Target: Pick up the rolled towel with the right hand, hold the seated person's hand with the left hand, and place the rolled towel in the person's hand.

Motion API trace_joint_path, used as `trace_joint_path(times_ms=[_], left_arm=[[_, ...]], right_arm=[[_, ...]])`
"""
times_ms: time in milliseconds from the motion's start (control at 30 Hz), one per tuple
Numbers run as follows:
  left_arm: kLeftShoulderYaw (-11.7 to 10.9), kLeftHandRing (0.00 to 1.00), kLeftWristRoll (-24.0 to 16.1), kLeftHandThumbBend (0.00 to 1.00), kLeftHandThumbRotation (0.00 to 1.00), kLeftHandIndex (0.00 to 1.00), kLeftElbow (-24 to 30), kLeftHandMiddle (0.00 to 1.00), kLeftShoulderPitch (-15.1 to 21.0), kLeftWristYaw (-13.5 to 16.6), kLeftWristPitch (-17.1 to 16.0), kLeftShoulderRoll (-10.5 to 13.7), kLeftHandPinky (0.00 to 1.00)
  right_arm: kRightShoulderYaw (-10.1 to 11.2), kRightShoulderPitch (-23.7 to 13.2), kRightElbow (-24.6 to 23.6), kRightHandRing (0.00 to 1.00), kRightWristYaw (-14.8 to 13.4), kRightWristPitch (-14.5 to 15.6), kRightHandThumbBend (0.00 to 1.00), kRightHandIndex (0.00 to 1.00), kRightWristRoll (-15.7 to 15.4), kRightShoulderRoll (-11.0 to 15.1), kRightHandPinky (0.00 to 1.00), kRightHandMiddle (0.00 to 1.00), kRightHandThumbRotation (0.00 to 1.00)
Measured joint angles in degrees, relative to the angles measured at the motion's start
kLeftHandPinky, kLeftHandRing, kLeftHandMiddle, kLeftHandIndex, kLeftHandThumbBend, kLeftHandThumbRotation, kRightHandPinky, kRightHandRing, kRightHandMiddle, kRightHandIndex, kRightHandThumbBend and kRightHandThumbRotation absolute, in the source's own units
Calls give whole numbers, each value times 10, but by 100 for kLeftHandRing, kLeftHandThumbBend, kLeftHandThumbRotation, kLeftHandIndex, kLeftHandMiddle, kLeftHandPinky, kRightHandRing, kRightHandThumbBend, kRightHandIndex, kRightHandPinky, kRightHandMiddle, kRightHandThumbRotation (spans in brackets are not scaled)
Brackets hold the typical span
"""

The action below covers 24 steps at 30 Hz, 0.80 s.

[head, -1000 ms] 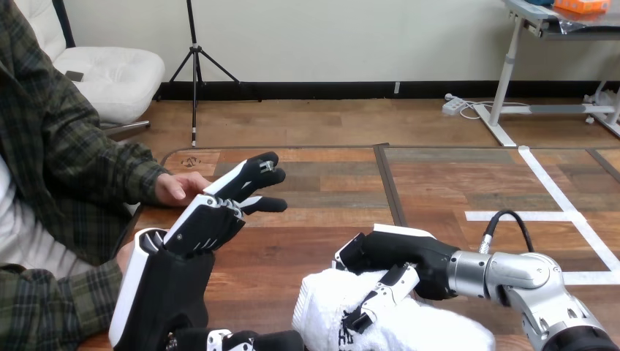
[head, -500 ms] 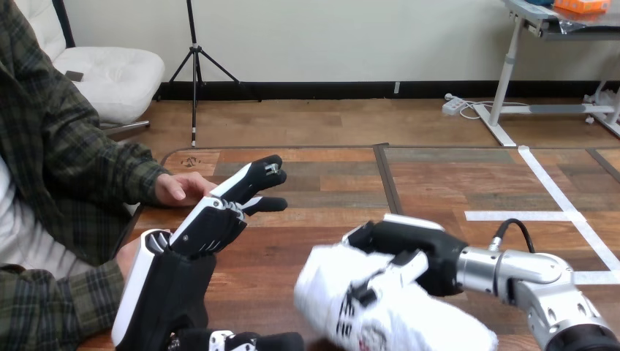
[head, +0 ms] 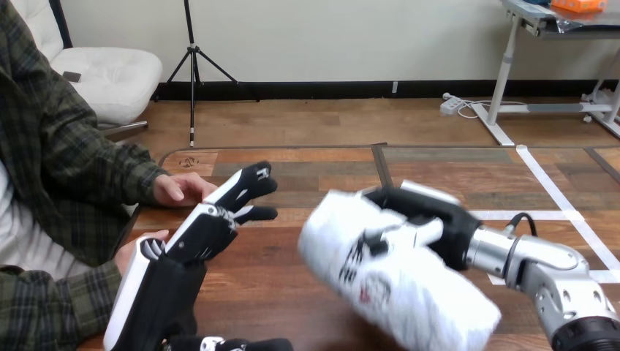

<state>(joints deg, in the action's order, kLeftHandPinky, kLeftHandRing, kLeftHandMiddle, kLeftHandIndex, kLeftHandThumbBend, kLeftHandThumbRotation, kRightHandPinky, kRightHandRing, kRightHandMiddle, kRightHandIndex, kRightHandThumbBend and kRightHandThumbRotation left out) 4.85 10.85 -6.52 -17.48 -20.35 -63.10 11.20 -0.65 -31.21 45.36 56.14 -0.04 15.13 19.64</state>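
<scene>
Here, the right robot hand [head: 428, 219] is gripping the rolled towel [head: 391, 281], a soft white terry cylinder, with its fingers curled round it, and is holding it tilted over the wood-plank worktop [head: 314, 164] at centre right. The left robot hand [head: 208, 230] is reaching far-left, fingers straight and released, just beside the person's hand [head: 179, 189], which is lying on the worktop.

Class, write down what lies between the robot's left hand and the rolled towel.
Nothing lies there. In the head view, the stretch of table between the left hand and the rolled towel, gripped by the right hand, is bare wood.
</scene>
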Motion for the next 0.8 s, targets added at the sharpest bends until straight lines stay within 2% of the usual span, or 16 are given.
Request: trace_joint_path(times_ms=[333,600,800], left_arm=[[-7,86,-2,100,49,85,0,90,-17,-1,9,2,74],[-16,86,-9,100,48,85,-2,89,-27,0,12,3,75],[-40,86,-57,100,50,86,-1,89,-31,19,16,-1,76]], right_arm=[[44,-5,-4,13,-13,14,64,28,50,-13,8,24,0],[66,-7,-4,14,-18,14,66,28,74,-25,9,25,0],[82,-11,-5,14,-29,20,64,27,90,-36,9,24,0]])
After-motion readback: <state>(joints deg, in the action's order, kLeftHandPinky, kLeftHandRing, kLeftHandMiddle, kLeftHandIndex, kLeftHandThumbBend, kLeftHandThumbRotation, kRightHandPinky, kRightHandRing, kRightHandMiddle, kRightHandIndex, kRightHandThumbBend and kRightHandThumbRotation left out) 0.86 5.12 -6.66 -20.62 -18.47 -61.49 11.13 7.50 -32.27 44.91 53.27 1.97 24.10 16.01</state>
